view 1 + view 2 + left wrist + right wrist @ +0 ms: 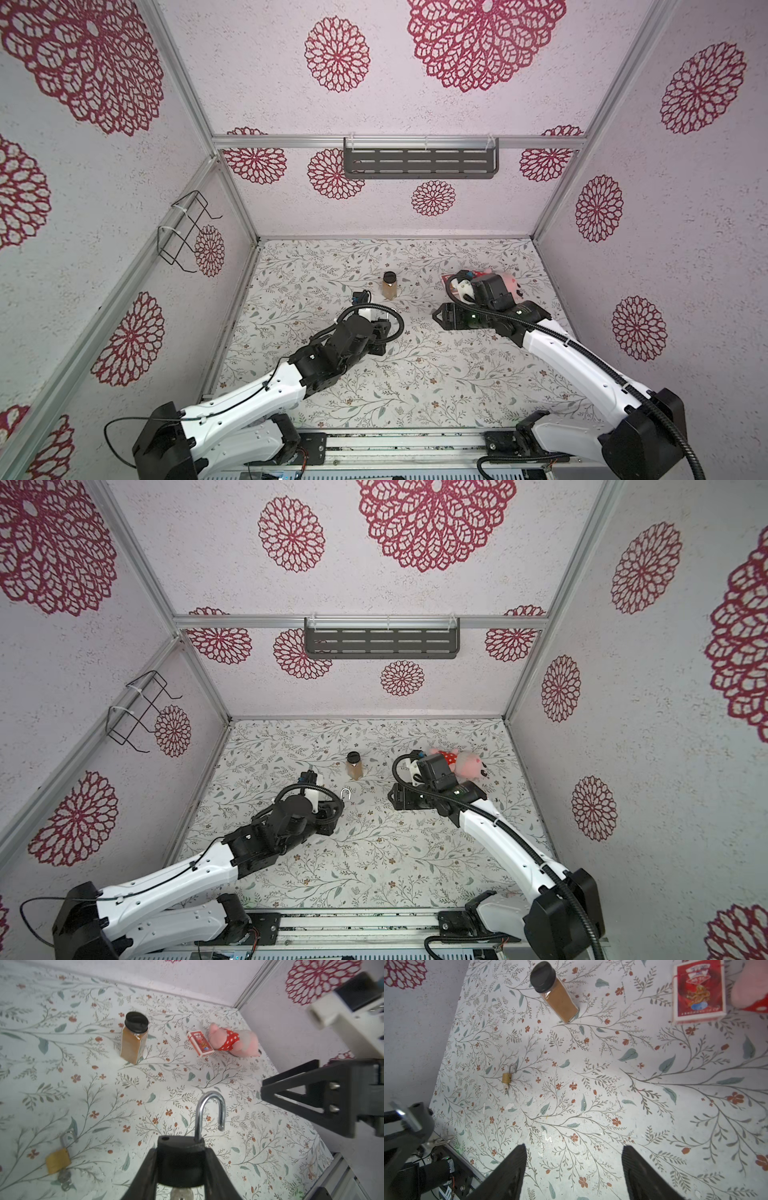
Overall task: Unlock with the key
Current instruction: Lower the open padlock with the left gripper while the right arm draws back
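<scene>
Since the shackle [209, 1109] stands sprung free at one end, we judge the unlocking done. Left fingers [145, 1176] clamp the black padlock [180, 1159] above the bench [83, 1095], key [181, 1194] apparently beneath; right fingers [512, 1167] wide, empty, nearby. Only setting it down seems left.

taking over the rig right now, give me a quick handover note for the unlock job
Left gripper: shut on the black padlock with a silver shackle.
Right gripper: open, empty, close beside the lock.
Key: silver, apparently in the lock's underside, mostly out of frame.
Done: the shackle has one end free, so the lock looks unlocked.
Left: probably only setting it down. A small brass padlock lies apart on the floral table.
</scene>
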You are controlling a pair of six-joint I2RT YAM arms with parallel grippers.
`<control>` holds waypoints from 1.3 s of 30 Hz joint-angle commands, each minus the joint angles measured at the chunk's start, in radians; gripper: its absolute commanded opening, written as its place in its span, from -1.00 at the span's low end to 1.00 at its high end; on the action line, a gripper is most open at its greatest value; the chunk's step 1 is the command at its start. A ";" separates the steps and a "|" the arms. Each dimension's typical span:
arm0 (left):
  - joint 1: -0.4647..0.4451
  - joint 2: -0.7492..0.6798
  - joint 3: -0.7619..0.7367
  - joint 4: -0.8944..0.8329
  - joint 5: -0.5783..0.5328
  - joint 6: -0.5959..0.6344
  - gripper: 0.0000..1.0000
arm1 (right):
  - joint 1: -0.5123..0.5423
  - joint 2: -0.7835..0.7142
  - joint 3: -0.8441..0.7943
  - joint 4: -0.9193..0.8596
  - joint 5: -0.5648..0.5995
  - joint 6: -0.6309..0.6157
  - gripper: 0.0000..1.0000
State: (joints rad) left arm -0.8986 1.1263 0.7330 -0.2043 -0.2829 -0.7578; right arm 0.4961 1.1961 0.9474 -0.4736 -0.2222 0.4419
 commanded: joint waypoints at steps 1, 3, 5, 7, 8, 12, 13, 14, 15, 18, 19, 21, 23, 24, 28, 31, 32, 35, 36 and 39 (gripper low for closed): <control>0.004 0.078 0.033 -0.082 -0.031 -0.153 -1.00 | -0.037 -0.063 -0.069 0.119 -0.039 0.080 0.51; 0.008 0.144 0.067 -0.135 -0.062 -0.197 -1.00 | -0.045 -0.083 -0.115 0.169 -0.067 0.102 0.51; 0.026 0.200 0.100 -0.174 -0.065 -0.226 -1.00 | -0.053 -0.098 -0.147 0.193 -0.071 0.116 0.51; 0.045 0.250 0.121 -0.180 -0.048 -0.247 -1.00 | -0.065 -0.109 -0.176 0.210 -0.068 0.131 0.51; 0.058 0.274 0.128 -0.187 -0.039 -0.266 -1.00 | -0.071 -0.116 -0.193 0.222 -0.067 0.144 0.52; 0.109 0.352 0.137 -0.172 0.010 -0.320 -1.00 | -0.091 -0.145 -0.256 0.282 -0.085 0.181 0.52; 0.114 0.366 0.139 -0.168 0.013 -0.325 -1.00 | -0.094 -0.150 -0.268 0.293 -0.088 0.184 0.52; 0.120 0.384 0.147 -0.169 0.009 -0.330 -1.00 | -0.097 -0.157 -0.280 0.303 -0.092 0.186 0.52; 0.126 0.403 0.158 -0.177 0.007 -0.335 -1.00 | -0.099 -0.160 -0.290 0.309 -0.096 0.188 0.52; 0.142 0.462 0.207 -0.228 0.008 -0.330 -1.00 | -0.113 -0.157 -0.303 0.303 -0.115 0.183 0.52; 0.144 0.478 0.221 -0.240 0.008 -0.328 -1.00 | -0.118 -0.156 -0.305 0.300 -0.123 0.179 0.52; 0.153 0.517 0.254 -0.273 0.012 -0.324 -1.00 | -0.126 -0.147 -0.306 0.293 -0.132 0.169 0.52; 0.157 0.548 0.282 -0.308 0.007 -0.323 -1.00 | -0.136 -0.140 -0.305 0.288 -0.142 0.164 0.52; 0.161 0.564 0.294 -0.319 0.002 -0.325 -1.00 | -0.141 -0.137 -0.303 0.287 -0.149 0.162 0.52; 0.170 0.613 0.313 -0.310 0.027 -0.315 -1.00 | -0.151 -0.129 -0.299 0.285 -0.161 0.153 0.52; 0.172 0.657 0.350 -0.340 0.032 -0.298 -1.00 | -0.162 -0.123 -0.299 0.282 -0.161 0.147 0.52; 0.171 0.671 0.364 -0.353 0.030 -0.293 -1.00 | -0.165 -0.122 -0.300 0.285 -0.163 0.148 0.52; 0.173 0.697 0.395 -0.387 0.024 -0.281 -1.00 | -0.170 -0.116 -0.302 0.292 -0.174 0.150 0.52; 0.173 0.706 0.402 -0.394 0.025 -0.278 -1.00 | -0.172 -0.113 -0.303 0.296 -0.177 0.150 0.52; 0.173 0.724 0.416 -0.417 0.031 -0.278 -1.00 | -0.177 -0.109 -0.307 0.299 -0.179 0.152 0.52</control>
State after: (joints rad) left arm -0.7338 1.8385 1.1248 -0.5770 -0.2508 -1.0481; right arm 0.3294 1.0859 0.6388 -0.1982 -0.3805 0.6025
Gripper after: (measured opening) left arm 0.340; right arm 0.760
